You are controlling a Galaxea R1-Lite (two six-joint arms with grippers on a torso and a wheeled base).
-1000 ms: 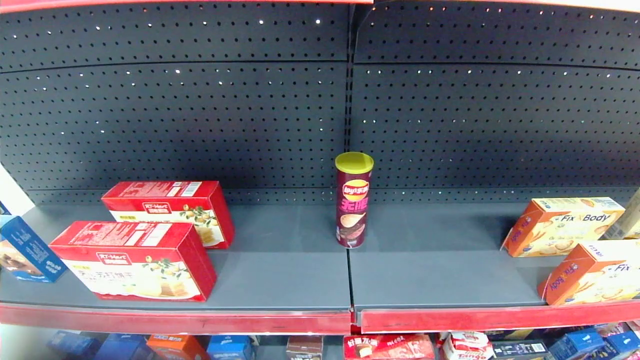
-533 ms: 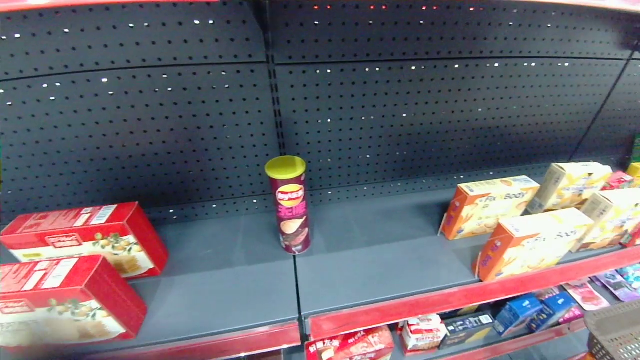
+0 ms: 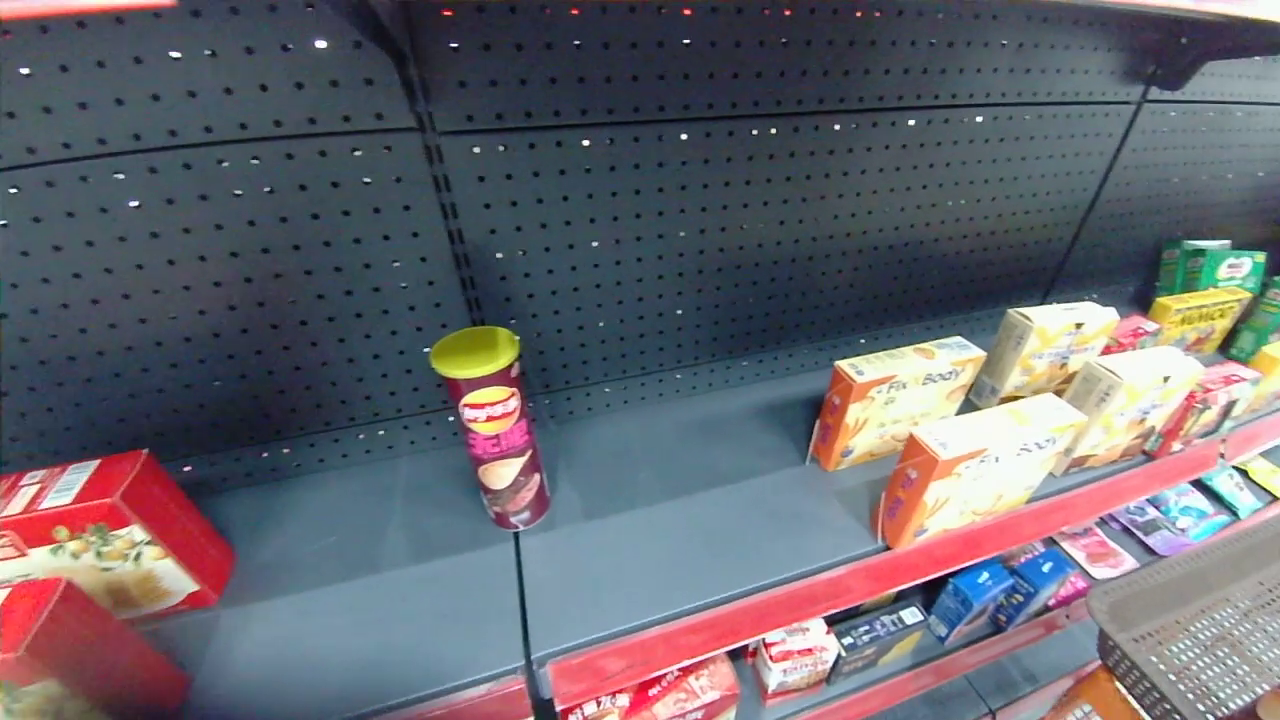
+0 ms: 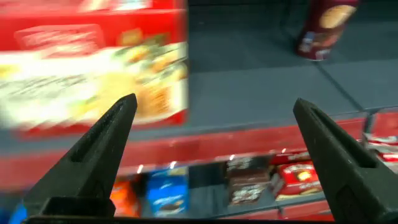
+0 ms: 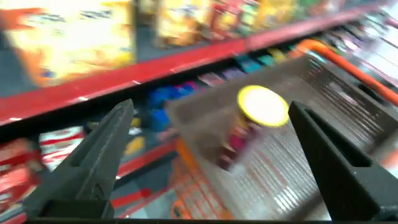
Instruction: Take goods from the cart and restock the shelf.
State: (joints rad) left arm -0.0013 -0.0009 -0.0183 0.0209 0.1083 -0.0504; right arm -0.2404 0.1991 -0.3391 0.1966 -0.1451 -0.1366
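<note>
A maroon chip can with a yellow lid (image 3: 493, 425) stands upright on the grey shelf (image 3: 700, 510), near its back panel; its lower part is also visible as the chip can (image 4: 323, 28) in the left wrist view. My left gripper (image 4: 214, 127) is open and empty, held before the shelf's red front edge near a red box (image 4: 93, 68). My right gripper (image 5: 211, 127) is open and empty, in front of the grey cart basket (image 5: 298, 143), in which a second chip can with a yellow lid (image 5: 252, 124) stands. The cart basket (image 3: 1195, 625) shows at the lower right of the head view.
Red boxes (image 3: 95, 535) sit at the shelf's left. Orange and yellow boxes (image 3: 960, 440) fill its right, with more packs (image 3: 1205, 285) beyond. The lower shelf (image 3: 900, 620) holds several small packs. Bare shelf lies around the standing can.
The head camera has swung to the right, so the whole shelf slides left in the picture and the cart basket comes into sight at the lower right. The shelf goods themselves have not moved.
</note>
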